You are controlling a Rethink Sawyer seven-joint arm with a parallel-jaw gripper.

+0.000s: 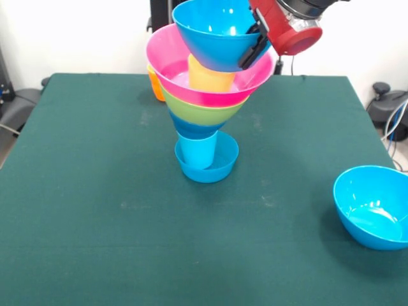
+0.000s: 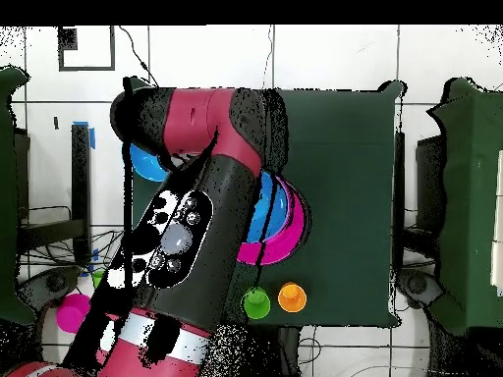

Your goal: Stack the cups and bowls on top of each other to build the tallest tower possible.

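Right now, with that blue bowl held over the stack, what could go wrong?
1. The gripper holds the large blue bowl by one rim, tilted, so it may land crooked on the yellow cup and slide off.
2. The tower flares from a light blue cup up to the wide pink bowl, so a sideways nudge could topple it.
3. A fall could hit the orange cup behind it.
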